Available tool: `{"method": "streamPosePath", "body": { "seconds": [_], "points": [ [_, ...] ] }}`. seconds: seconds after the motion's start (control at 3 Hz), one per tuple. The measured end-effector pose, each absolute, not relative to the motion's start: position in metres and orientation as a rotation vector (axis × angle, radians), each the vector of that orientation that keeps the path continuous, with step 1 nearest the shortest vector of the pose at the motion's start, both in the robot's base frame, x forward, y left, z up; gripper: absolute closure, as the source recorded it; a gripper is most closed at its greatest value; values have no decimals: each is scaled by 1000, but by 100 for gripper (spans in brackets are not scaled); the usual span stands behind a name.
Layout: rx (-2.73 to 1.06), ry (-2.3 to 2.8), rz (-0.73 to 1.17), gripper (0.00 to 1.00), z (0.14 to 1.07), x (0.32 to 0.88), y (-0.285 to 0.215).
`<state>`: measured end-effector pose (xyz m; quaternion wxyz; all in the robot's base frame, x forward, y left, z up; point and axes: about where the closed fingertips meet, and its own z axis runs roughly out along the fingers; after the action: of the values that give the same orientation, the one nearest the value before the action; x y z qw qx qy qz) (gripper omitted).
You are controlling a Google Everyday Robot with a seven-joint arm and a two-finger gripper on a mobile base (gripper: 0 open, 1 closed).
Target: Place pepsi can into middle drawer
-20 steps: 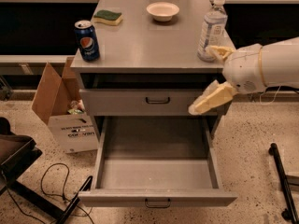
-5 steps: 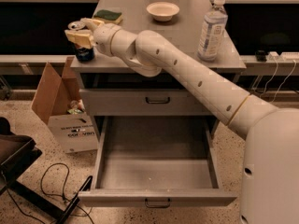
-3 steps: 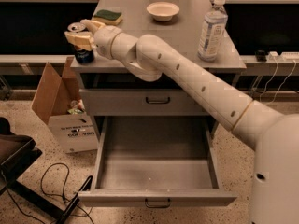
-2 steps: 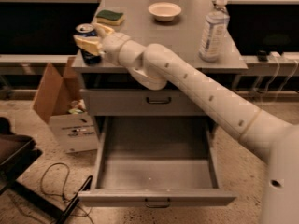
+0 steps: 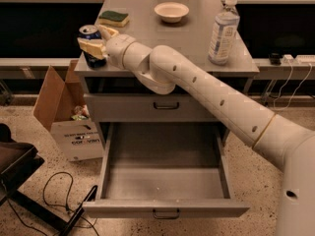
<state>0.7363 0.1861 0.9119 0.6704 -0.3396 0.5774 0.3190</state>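
the cream two-finger gripper is at the front-left corner of the grey cabinet top, its fingers pinching the small dark-blue pepsi can, which stands upright there. below, the wide grey middle drawer is pulled open. a clear plastic water bottle stands at the top's right side.

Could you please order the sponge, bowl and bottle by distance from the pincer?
The pincer grips the dark-blue pepsi can at the left front corner.
1. Green sponge, just behind.
2. Cream round bowl, rear centre.
3. Clear plastic water bottle, right side.
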Motion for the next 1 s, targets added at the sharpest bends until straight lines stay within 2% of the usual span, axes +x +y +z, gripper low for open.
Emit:
{"method": "streamPosePath", "body": {
  "seconds": [0.67, 1.0],
  "points": [
    [-782, 1302, 703, 100, 925, 743, 178],
    [-794, 1325, 638, 100, 956, 741, 146]
  ]
}}
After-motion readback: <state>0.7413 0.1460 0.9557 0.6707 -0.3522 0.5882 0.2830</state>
